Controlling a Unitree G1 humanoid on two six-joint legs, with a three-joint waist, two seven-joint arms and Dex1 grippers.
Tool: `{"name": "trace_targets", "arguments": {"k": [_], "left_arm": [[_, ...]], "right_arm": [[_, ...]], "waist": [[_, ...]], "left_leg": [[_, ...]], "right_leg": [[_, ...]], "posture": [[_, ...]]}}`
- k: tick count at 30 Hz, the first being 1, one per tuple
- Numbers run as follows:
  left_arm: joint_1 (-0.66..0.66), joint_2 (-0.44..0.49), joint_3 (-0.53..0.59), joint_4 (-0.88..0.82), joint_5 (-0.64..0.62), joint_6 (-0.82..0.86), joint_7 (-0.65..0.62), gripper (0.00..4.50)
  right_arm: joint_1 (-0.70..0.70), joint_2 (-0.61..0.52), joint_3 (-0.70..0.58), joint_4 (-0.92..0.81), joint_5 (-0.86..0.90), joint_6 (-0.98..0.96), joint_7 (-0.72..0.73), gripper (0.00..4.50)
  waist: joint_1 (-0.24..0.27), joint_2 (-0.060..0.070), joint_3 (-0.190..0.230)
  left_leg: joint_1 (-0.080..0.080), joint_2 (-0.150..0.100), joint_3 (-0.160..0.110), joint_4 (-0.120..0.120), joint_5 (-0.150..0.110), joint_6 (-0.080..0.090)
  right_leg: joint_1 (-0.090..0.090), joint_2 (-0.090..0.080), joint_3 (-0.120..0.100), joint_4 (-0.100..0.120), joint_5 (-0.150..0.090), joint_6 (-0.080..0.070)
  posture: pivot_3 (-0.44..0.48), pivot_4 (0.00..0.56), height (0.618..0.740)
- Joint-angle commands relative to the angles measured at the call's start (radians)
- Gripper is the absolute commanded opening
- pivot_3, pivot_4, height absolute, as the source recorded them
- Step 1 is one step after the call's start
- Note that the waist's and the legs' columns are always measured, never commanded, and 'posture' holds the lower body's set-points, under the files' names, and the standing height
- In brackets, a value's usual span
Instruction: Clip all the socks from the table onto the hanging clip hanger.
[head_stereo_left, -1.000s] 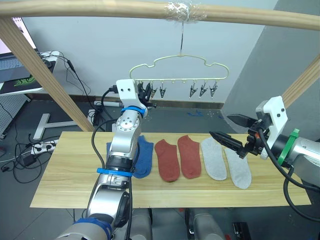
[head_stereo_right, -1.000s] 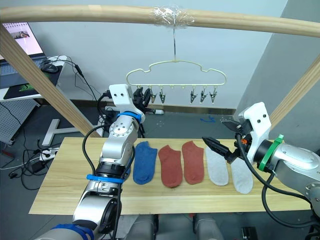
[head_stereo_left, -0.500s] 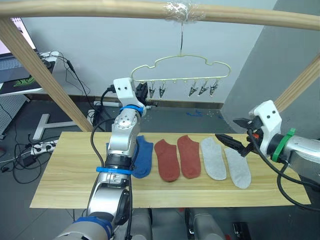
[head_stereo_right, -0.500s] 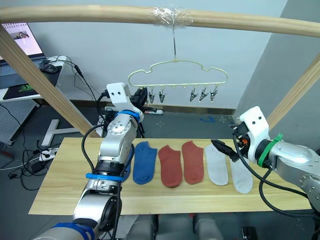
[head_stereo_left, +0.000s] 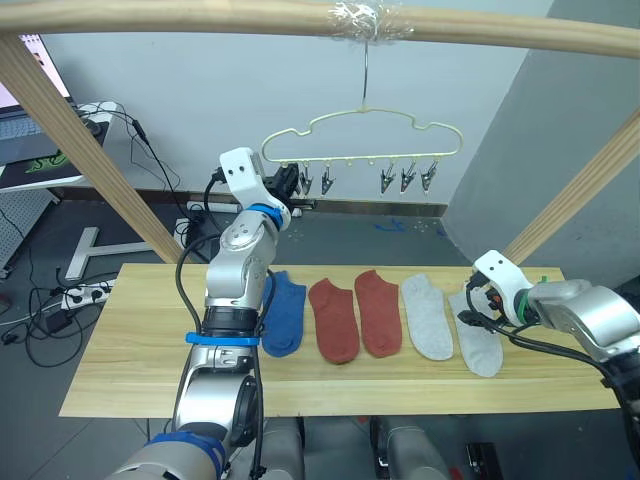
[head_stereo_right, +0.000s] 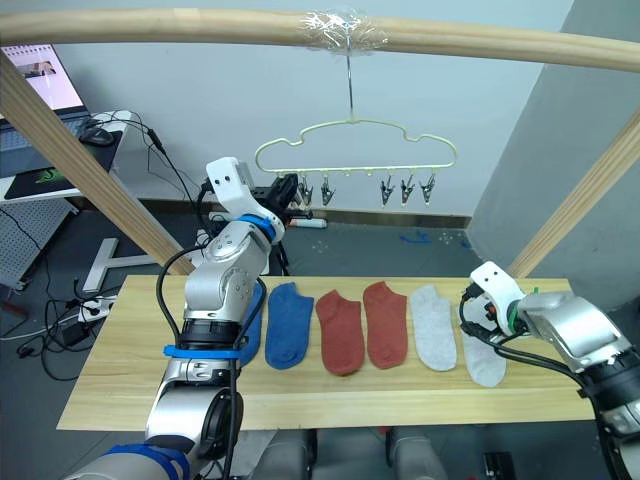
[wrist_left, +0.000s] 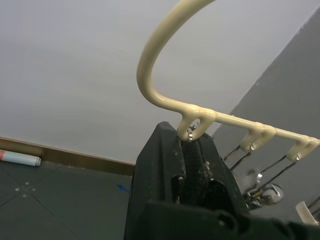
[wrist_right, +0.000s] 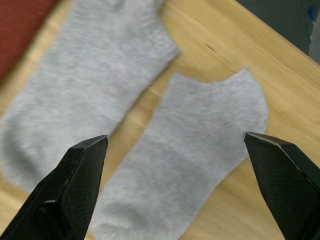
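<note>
right pincer (wrist_right: 175, 190) hangs spread wide over the outer light grey knit ankle sock (wrist_right: 192, 150); left pincer (wrist_left: 192, 167) clenched on a dark clip of the pale-yellow wire hanger (head_stereo_left: 362, 140). off-centre pinch could snag both greys.

Both arms are built of silver-grey metallic segments with rounded joint housings. The left arm (head_stereo_left: 238, 290) carries three blue bands, one near the wrist and two lower down, a white block-shaped wrist housing, and black cables looped along its outer side. The right arm (head_stereo_right: 570, 335) has a white wrist housing, a green band and black cables. The left gripper (wrist_left: 192, 185) and right gripper (wrist_right: 175, 195) have black fingers (wrist_right: 75, 187) with a fine textured surface.
</note>
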Motion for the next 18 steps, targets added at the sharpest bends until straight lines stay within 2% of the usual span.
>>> {"name": "trace_targets", "arguments": {"k": [1, 9, 18], "left_arm": [[-0.025, -0.014, -0.009, -0.064, -0.007, -0.007, 0.0, 0.01], [-0.017, -0.025, -0.011, -0.074, -0.005, -0.004, 0.011, 0.01], [-0.003, -0.037, -0.014, -0.102, -0.005, 0.013, 0.023, 0.01]], "right_arm": [[-0.06, 0.028, 0.01, 0.139, -0.089, -0.044, 0.042, 4.5], [-0.175, 0.12, 0.062, 0.393, -0.257, -0.145, 0.126, 4.5], [-0.243, 0.231, 0.015, 0.678, -0.342, -0.231, 0.15, 4.5]], "waist": [[0.002, 0.0, 0.001], [0.002, 0.001, 0.005], [0.006, 0.001, 0.016]], "left_leg": [[0.0, 0.0, 0.0, 0.0, 0.0, 0.0], [0.0, 0.0, 0.0, 0.0, 0.0, 0.0], [0.0, 0.0, 0.0, 0.0, 0.0, 0.0]], "right_leg": [[0.0, 0.0, 0.0, 0.0, 0.0, 0.0], [0.0, 0.0, 0.0, 0.0, 0.0, 0.0], [0.0, 0.0, 0.0, 0.0, 0.0, 0.0]], "posture": [[0.053, 0.24, 0.74], [0.067, 0.253, 0.74], [0.09, 0.261, 0.74]]}}
